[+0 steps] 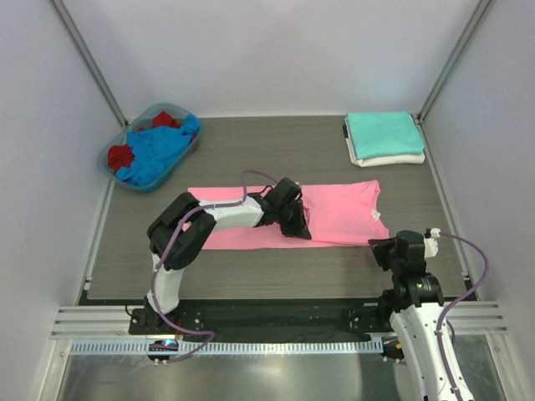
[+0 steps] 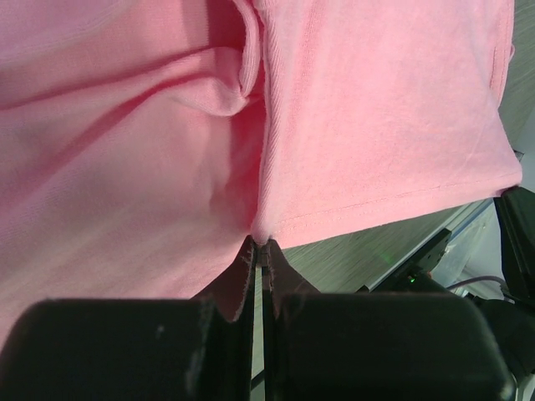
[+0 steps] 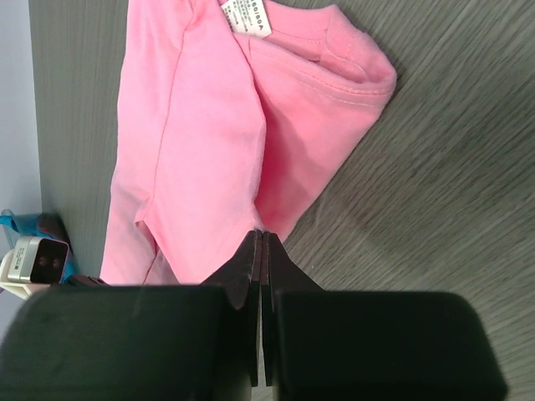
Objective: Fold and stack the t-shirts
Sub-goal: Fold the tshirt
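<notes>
A bright pink t-shirt (image 1: 343, 213) lies in a long band across the middle of the table. My left gripper (image 1: 303, 230) is shut on its near edge, and a small bulge of pink cloth (image 2: 376, 109) shows pinched at the tips (image 2: 263, 244). My right gripper (image 1: 374, 245) is shut at the shirt's near right corner, its tips (image 3: 262, 234) closed on the edge of the pink cloth (image 3: 209, 125). At the back right a folded teal t-shirt (image 1: 383, 132) sits on a folded white t-shirt (image 1: 389, 159). A blue t-shirt (image 1: 159, 154) and a red t-shirt (image 1: 121, 157) lie crumpled in the basket.
The blue-rimmed basket (image 1: 134, 125) stands at the back left corner. White walls with metal posts close in the table on three sides. A metal rail (image 1: 251, 322) runs along the near edge by the arm bases. A white label (image 3: 248, 17) shows at the pink shirt's collar.
</notes>
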